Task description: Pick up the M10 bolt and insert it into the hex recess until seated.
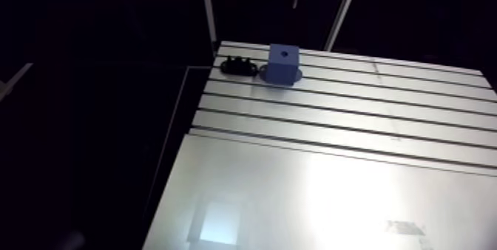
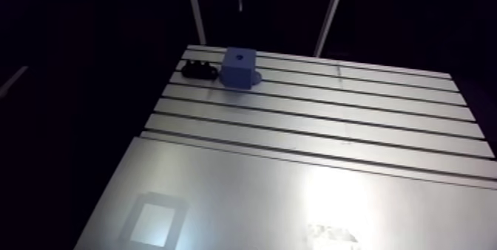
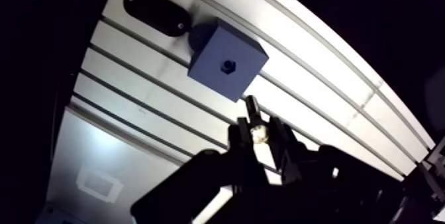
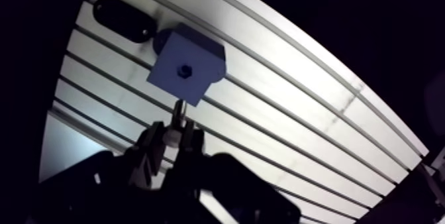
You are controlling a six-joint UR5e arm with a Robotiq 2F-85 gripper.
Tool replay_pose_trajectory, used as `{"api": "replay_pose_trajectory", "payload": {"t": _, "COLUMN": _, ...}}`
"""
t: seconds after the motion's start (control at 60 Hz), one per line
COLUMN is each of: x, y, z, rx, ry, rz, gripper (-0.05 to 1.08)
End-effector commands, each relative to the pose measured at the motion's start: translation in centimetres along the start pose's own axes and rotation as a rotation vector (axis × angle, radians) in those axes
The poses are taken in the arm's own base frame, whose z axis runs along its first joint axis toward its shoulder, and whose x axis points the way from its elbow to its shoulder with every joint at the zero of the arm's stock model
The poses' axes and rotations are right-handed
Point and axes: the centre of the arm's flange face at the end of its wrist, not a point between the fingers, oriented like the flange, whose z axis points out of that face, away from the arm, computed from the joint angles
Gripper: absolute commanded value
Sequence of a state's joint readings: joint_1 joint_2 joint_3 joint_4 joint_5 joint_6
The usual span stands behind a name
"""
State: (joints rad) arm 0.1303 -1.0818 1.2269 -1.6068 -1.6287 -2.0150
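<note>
The pincer (image 3: 259, 135) gripped the M10 bolt (image 3: 252, 109), its tip aimed at the blue block (image 3: 215, 74) just ahead. Pickup looked done; seating it in the hex recess (image 3: 228, 63) remained. In the arm view, the block sat upper centre on the worktop (image 1: 333, 186).

Gripper (image 3: 258, 134) with both fingers tight on the bolt (image 3: 252, 106)

The blue block (image 3: 227, 61) and a black oval fixture (image 3: 155, 11) just beside it stand at the counter's (image 1: 333, 157) far corner. The tool (image 3: 259, 132), gripping the bolt (image 3: 253, 111), hangs near the block; open slotted counter spreads elsewhere.
</note>
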Motion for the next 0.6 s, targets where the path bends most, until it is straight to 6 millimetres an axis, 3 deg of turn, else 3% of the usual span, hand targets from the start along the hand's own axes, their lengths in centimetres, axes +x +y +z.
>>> {"api": "replay_pose_trajectory", "payload": {"t": 0.017, "x": 1.1, "y": 1.3, "z": 1.5, "rx": 0.018, "ry": -0.108, "rz": -0.041, "gripper": 0.84}}
{"api": "replay_pose_trajectory", "payload": {"t": 0.6, "x": 2.9, "y": -0.6, "z": 4.3, "rx": 0.029, "ry": -0.159, "rz": -0.077, "gripper": 0.84}}
